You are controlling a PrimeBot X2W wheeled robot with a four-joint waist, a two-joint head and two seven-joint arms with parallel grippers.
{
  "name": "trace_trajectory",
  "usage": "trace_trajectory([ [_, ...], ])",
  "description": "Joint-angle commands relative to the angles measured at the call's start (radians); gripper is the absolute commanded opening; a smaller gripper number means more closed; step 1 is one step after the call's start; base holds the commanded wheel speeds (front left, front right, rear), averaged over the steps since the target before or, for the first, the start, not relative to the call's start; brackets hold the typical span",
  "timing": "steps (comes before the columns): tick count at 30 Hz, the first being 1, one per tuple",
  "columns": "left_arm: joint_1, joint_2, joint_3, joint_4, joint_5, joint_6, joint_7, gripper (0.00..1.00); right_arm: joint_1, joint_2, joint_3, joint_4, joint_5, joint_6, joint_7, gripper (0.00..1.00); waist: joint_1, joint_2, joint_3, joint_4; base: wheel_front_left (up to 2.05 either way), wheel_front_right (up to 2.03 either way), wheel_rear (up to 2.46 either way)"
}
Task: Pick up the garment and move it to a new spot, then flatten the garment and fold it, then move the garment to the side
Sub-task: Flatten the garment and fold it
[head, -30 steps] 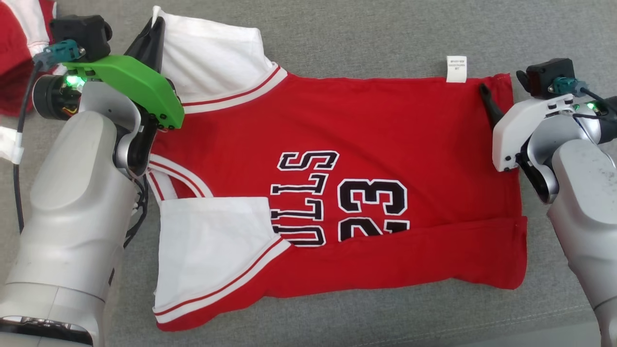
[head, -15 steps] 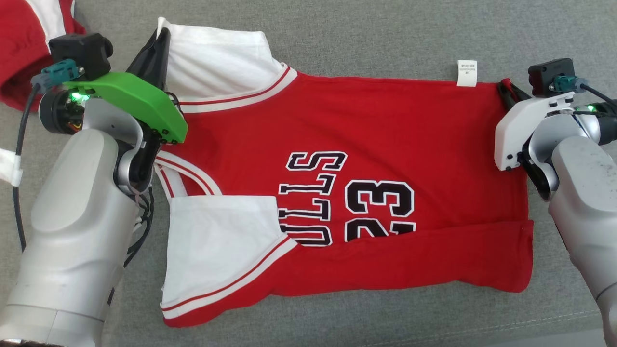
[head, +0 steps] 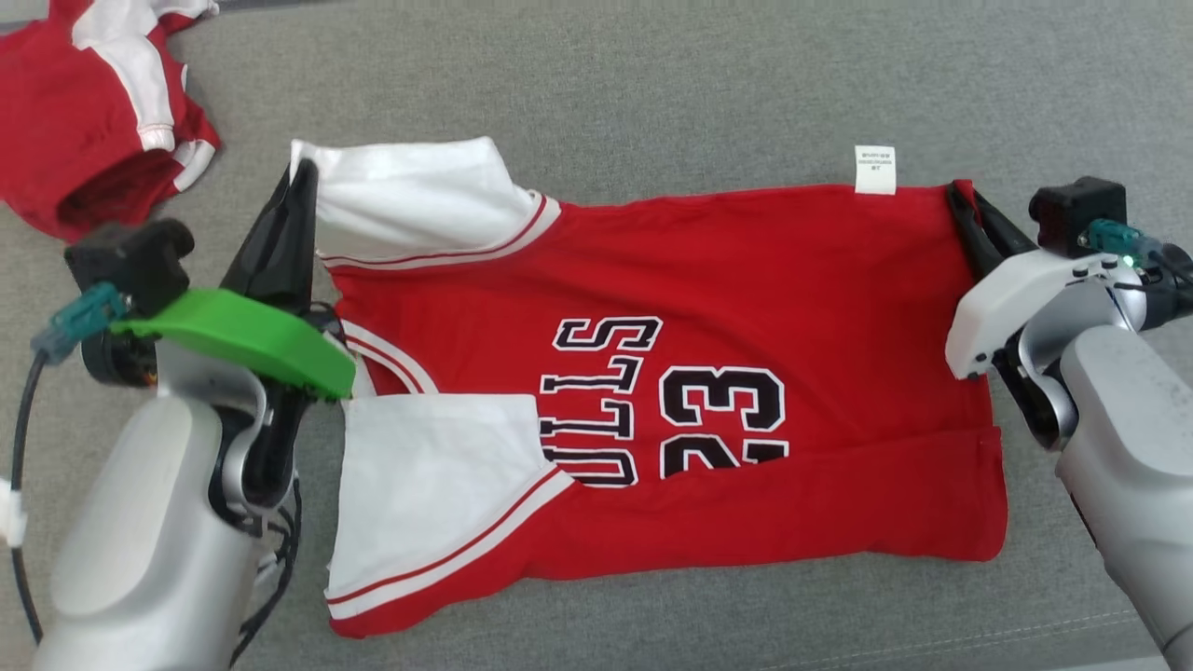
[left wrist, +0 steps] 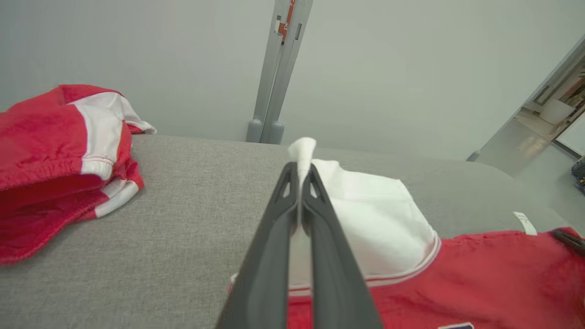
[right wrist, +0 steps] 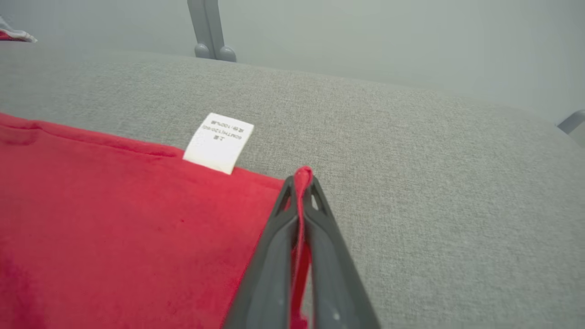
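Observation:
The garment [head: 746, 308] is a red jersey with white sleeves and black lettering, spread sideways on the grey cushion, its near edge folded over. My left gripper [head: 300, 172] is shut on the far white sleeve's corner [left wrist: 302, 151], pinched between both dark fingers. Over on the right, my right gripper [head: 960, 194] is shut on the far hem corner; a sliver of red cloth [right wrist: 301, 183] sticks up between its fingertips. A white care label [head: 874, 169] juts from the far edge beside it.
A second red and white garment [head: 93, 112] lies crumpled at the far left of the cushion [head: 652, 84]. A grey post [left wrist: 279, 73] and pale wall stand behind the cushion's far edge. A seam runs along the near edge.
My right gripper closed on the hem corner, which had been beside its open fingers. The head view shifted, so the jersey sits lower in the picture and more of the crumpled garment shows.

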Motion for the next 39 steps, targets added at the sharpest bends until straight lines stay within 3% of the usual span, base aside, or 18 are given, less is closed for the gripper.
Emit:
trace_trajectory([
  [1, 0.056, 0.015, 0.006, -0.045, -0.003, 0.015, -0.006, 0.00, 0.039, -0.012, -0.004, -0.028, 0.019, -0.002, -0.015, 0.00, 0.0000, 0.0000, -0.030, 0.000, 0.00, 0.00, 0.00],
  [9, 0.334, 0.029, 0.018, -0.291, -0.038, 0.096, -0.018, 0.00, 0.240, -0.031, -0.059, -0.210, 0.060, -0.002, -0.033, 0.00, 0.0000, 0.0000, -0.082, 0.004, 0.00, 0.00, 0.00],
  [16, 0.512, 0.007, 0.014, -0.361, -0.066, 0.141, -0.039, 0.00, 0.412, -0.018, -0.128, -0.357, 0.059, -0.002, 0.006, 0.00, 0.0000, 0.0000, -0.107, 0.011, 0.00, 0.00, 0.00],
  [33, 0.609, -0.041, -0.026, -0.233, -0.109, 0.119, -0.067, 0.00, 0.530, 0.031, -0.186, -0.426, 0.010, -0.002, 0.050, 0.00, 0.0000, 0.0000, -0.138, 0.021, 0.00, 0.00, 0.00],
  [34, 0.611, -0.043, -0.028, -0.224, -0.112, 0.117, -0.068, 0.00, 0.535, 0.033, -0.187, -0.424, 0.009, -0.002, 0.047, 0.09, 0.0000, 0.0000, -0.140, 0.021, 0.00, 0.00, 0.00],
  [35, 0.613, -0.045, -0.028, -0.218, -0.113, 0.116, -0.072, 0.03, 0.539, 0.035, -0.186, -0.423, 0.008, -0.002, 0.045, 0.23, 0.0000, 0.0000, -0.141, 0.021, 0.00, 0.00, 0.00],
  [36, 0.618, -0.046, -0.028, -0.212, -0.117, 0.113, -0.072, 0.26, 0.543, 0.037, -0.188, -0.422, 0.007, -0.002, 0.043, 0.35, 0.0000, 0.0000, -0.143, 0.021, 0.00, 0.00, 0.00],
  [37, 0.621, -0.046, -0.029, -0.208, -0.119, 0.110, -0.076, 0.59, 0.548, 0.039, -0.191, -0.421, 0.006, -0.002, 0.037, 0.47, 0.0000, 0.0000, -0.145, 0.021, 0.00, 0.00, 0.00],
  [38, 0.626, -0.046, -0.028, -0.204, -0.120, 0.108, -0.079, 1.00, 0.553, 0.041, -0.196, -0.420, 0.004, -0.002, 0.034, 0.94, 0.0000, 0.0000, -0.147, 0.020, 0.00, 0.00, 0.00],
  [39, 0.633, -0.046, -0.026, -0.202, -0.121, 0.109, -0.082, 1.00, 0.559, 0.044, -0.201, -0.420, 0.004, -0.002, 0.029, 1.00, 0.0000, 0.0000, -0.149, 0.020, 0.00, 0.00, 0.00],
])
